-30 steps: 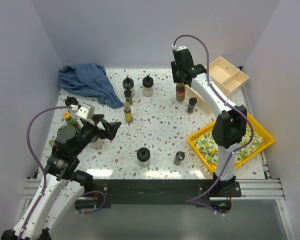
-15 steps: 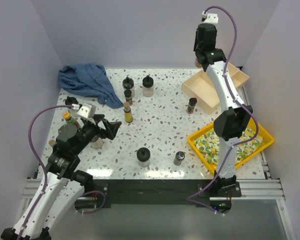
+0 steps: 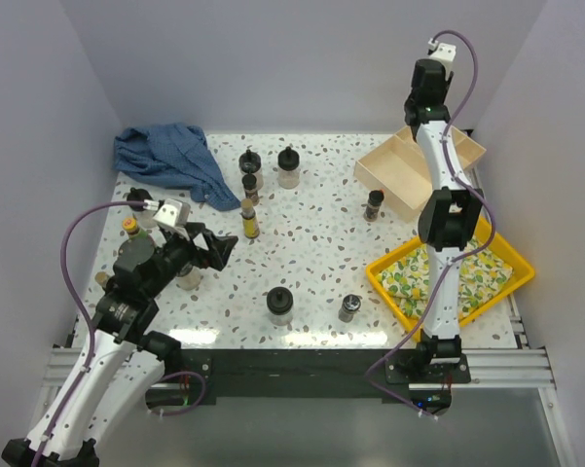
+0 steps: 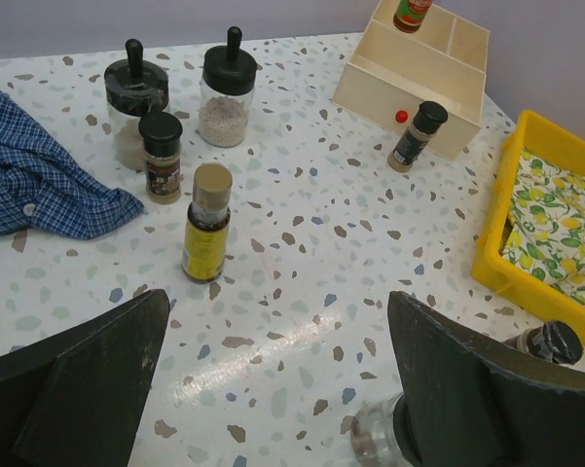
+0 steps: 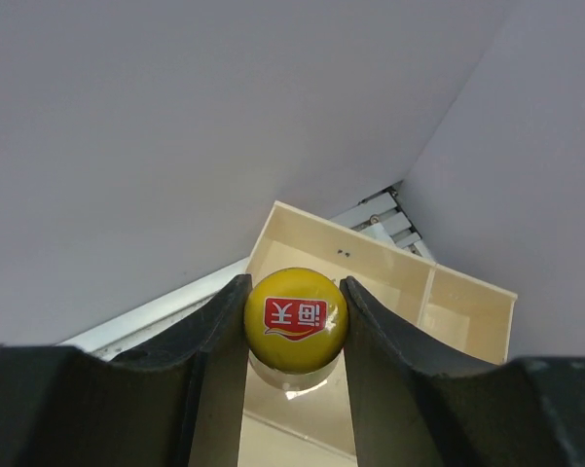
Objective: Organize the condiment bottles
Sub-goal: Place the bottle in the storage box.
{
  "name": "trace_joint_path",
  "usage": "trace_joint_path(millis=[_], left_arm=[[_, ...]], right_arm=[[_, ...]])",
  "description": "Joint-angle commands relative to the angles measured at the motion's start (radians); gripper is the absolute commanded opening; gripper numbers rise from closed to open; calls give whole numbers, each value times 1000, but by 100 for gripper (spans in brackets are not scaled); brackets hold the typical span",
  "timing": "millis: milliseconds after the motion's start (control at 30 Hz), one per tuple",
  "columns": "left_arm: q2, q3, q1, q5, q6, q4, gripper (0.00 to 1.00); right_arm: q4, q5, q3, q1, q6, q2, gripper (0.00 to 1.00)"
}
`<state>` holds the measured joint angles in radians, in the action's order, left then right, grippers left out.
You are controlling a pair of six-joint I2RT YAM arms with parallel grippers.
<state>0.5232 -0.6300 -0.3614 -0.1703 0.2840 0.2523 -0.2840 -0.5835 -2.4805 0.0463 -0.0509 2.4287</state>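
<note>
My right gripper (image 5: 295,326) is shut on a yellow-capped sauce bottle (image 5: 295,319) and holds it above the far compartment of the beige divided tray (image 5: 394,277). In the top view this gripper (image 3: 420,109) is raised at the far right over the tray (image 3: 401,180). My left gripper (image 4: 282,389) is open and empty, high over the table at the front left (image 3: 209,251). Ahead of it stand a yellow-labelled bottle (image 4: 206,229), a small dark shaker (image 4: 161,156) and two black-lidded jars (image 4: 136,92) (image 4: 228,88). Another dark shaker (image 4: 414,136) stands by the tray.
A blue checked cloth (image 3: 170,161) lies at the back left. A yellow tray (image 3: 457,277) with a lemon-print lining sits at the right front. A black-lidded jar (image 3: 279,305) and a shaker (image 3: 349,308) stand near the front. More bottles (image 3: 133,229) stand at the left edge.
The right arm lifted the bottle from the table beside the beige tray, swung up and to the right, and now holds it over the tray. The left arm barely moved.
</note>
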Motion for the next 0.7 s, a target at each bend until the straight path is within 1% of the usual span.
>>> trace_joint_path(millis=[0, 300, 333, 467, 567, 667], left_arm=[[14, -4, -4, 5, -23, -30, 100], [40, -7, -4, 3, -23, -24, 100], [43, -10, -5, 3, -23, -22, 100], [49, -10, -5, 6, -23, -16, 100], [55, -10, -5, 14, -23, -16, 100], [64, -13, -5, 18, -23, -13, 100]], right_arm=[[279, -2, -107, -20, 16, -36, 0], [488, 42, -103, -45, -18, 72, 0], [500, 50, -109, -75, -23, 82, 0], [552, 70, -116, -91, -40, 128, 0], [612, 88, -109, -94, -15, 151, 0], [643, 132, -161, -103, -1, 200, 0]])
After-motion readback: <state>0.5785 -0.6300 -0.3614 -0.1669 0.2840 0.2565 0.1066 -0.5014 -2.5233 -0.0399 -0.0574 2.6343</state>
